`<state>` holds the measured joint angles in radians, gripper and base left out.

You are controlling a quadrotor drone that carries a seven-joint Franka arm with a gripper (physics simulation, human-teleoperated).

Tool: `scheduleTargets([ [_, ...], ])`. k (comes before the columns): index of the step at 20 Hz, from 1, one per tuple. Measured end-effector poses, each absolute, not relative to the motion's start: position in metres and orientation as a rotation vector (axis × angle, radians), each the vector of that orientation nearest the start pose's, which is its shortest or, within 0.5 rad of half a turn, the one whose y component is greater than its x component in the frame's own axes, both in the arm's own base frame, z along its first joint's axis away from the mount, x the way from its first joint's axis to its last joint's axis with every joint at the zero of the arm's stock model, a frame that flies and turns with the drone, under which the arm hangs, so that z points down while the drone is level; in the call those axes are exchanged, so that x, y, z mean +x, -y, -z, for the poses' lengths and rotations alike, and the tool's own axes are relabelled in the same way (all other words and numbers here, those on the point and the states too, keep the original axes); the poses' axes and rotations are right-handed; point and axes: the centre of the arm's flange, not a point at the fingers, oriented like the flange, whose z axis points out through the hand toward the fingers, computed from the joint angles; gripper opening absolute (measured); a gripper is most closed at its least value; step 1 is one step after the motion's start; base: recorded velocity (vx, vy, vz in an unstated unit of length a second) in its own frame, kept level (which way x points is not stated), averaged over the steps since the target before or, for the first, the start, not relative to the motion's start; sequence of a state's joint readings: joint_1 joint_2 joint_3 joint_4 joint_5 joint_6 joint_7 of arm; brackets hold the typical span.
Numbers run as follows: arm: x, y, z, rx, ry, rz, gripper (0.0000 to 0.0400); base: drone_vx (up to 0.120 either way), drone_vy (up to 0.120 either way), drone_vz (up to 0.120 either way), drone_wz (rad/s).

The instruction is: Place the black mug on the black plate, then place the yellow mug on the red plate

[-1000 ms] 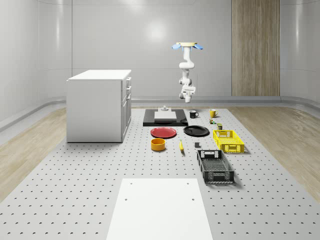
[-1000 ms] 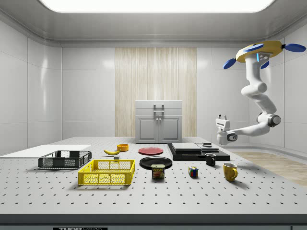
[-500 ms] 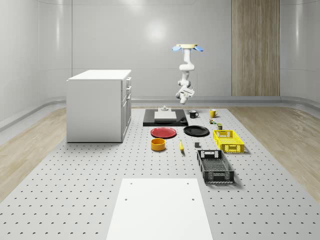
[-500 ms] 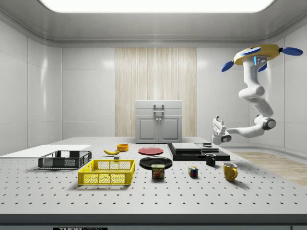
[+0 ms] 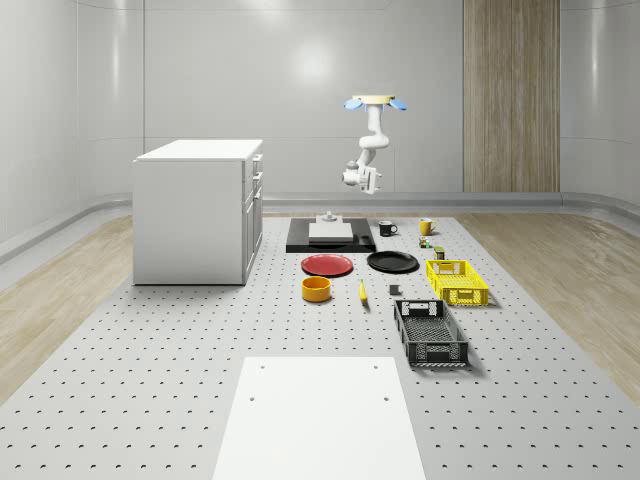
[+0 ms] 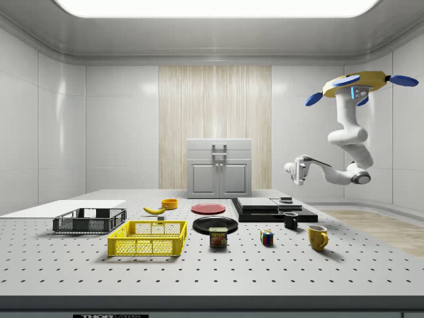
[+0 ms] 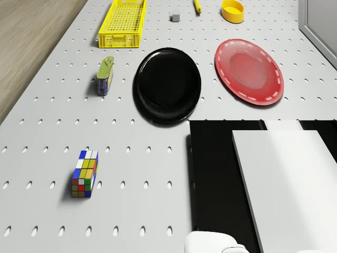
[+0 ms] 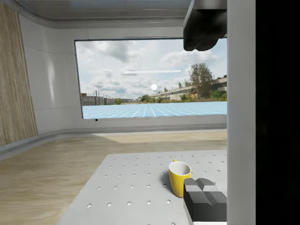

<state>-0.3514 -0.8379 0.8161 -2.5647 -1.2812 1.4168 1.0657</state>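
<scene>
At the side view's middle, red plate (image 6: 208, 209): it lies bare on the table (image 6: 199, 271); you fill it second, with the yellow mug.
Black plate (image 6: 215, 224): bare too, just beside the red plate, and your first target.
Black mug (image 6: 291, 220): upright on the table beside the black slab (image 6: 271, 211), well apart from its plate.
Gripper (image 6: 292, 169): its fingers stand apart with nothing between them; it hangs high above the black mug, turned sideways and not down.
Yellow mug (image 6: 317, 236): upright on the table, near the black mug, not yet touched.
Drone (image 6: 363, 81): it hovers high over the table's end by the mugs.
Step in hand: you are at the very start, reaching for the black mug.
Next move: turn the wrist downward, lower the open fingers around the black mug, then close.
</scene>
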Motion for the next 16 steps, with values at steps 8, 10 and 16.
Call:
scheduleTargets([
  [8,0.307,-0.032,-0.497,0.313,0.141,-0.785,0.0400,0.000,0.000,-0.120,0.000],
  [10,0.307,-0.022,-0.494,0.219,0.100,-0.786,0.0400,0.080,0.000,-0.120,0.000],
  [16,0.307,-0.008,-0.491,0.074,0.036,-0.785,0.0400,0.120,0.000,-0.120,0.000],
])
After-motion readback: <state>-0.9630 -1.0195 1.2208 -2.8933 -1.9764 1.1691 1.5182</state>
